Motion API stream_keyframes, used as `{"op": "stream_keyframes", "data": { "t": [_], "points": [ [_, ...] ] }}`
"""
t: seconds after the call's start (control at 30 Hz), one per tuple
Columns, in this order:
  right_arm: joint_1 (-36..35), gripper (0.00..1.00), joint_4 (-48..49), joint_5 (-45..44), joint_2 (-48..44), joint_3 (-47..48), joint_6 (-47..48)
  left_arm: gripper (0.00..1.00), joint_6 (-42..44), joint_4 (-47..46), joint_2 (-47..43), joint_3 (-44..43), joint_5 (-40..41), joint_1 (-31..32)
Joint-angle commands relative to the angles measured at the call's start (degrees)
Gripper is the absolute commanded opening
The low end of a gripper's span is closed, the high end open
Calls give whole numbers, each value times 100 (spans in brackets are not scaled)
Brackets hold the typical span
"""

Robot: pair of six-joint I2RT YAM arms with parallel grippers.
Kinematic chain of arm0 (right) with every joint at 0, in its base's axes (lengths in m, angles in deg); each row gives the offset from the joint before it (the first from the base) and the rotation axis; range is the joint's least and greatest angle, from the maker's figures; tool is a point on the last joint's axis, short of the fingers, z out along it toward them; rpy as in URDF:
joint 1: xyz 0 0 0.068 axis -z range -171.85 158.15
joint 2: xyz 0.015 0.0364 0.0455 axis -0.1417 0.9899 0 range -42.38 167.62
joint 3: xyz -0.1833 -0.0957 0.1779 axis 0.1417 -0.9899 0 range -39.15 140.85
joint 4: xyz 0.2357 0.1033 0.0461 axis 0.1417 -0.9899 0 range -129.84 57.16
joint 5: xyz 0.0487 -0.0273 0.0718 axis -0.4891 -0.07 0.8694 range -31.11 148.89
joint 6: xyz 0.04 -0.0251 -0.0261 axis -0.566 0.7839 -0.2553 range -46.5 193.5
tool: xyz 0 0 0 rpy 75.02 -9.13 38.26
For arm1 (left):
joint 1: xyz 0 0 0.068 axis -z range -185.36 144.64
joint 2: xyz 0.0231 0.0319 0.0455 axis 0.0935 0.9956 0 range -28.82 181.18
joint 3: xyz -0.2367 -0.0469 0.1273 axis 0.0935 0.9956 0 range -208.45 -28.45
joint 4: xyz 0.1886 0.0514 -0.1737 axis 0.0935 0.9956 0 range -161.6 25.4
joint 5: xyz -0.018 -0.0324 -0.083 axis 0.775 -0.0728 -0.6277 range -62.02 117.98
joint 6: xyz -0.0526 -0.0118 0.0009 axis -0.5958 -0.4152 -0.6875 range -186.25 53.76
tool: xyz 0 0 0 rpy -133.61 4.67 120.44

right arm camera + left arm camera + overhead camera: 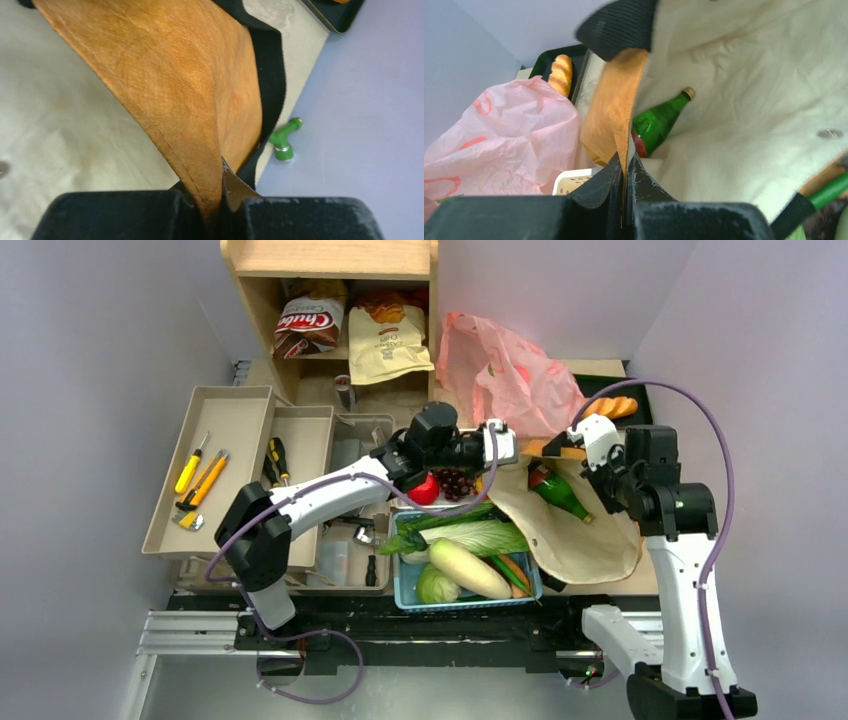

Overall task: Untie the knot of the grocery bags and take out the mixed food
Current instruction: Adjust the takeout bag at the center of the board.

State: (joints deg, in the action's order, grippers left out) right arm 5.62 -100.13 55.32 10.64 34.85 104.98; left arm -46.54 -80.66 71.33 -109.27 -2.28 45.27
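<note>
A large brown bag (pixel 580 540) with a cream lining and black straps lies open on its side at the right of the scene, a green glass bottle (pixel 659 120) inside it. Both claws are pinched fully shut on its rim: the left claw (pixel 625 172) on the mouth's left edge, the right claw (pixel 220 192) on a brown flap at the far right edge. The wall folds where it is gripped, so it probably handles as limp and light, though the bottle would add weight.

Just beyond it stands the pink plastic bag (pixel 505 370) — thin, crinkled, likely slippery and easy to tear. Its knot cannot be made out; the best hold is probably on the handles right beside the knot.

To the near left, a blue basket (pixel 399 580) holds napa cabbage (pixel 490 537) and daikon (pixel 470 568). An apple (pixel 425 490) and grapes (pixel 458 483) sit just beyond it.
</note>
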Motion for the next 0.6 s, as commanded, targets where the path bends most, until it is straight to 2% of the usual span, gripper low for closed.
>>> {"op": "stream_keyframes", "data": {
  "t": [0.0, 0.07, 0.13, 0.37, 0.47, 0.57],
  "points": [
    [24, 0, -95, 920, -378, 103, -222, 0, 1798, -46, -427, 674, -427, 482],
    [23, 0, -45, 1082, -471, 10, -64, 0, 2327, -300, -444, 1000, -276, 742],
    [24, 0, -80, 1233, -516, -30, 213, 0, 2448, -453, -381, 1097, -256, 897],
    [19, 0, -227, 1275, -936, -352, 1325, 0, 2174, -658, -232, 1028, -111, 984],
    [23, 0, -344, 1143, -1100, -387, 1509, 0, 2182, -808, -263, 1065, 27, 975],
    [24, 0, -206, 1051, -1196, -468, 1566, 0, 1805, -1006, -313, 1029, 217, 975]
  ]
}}
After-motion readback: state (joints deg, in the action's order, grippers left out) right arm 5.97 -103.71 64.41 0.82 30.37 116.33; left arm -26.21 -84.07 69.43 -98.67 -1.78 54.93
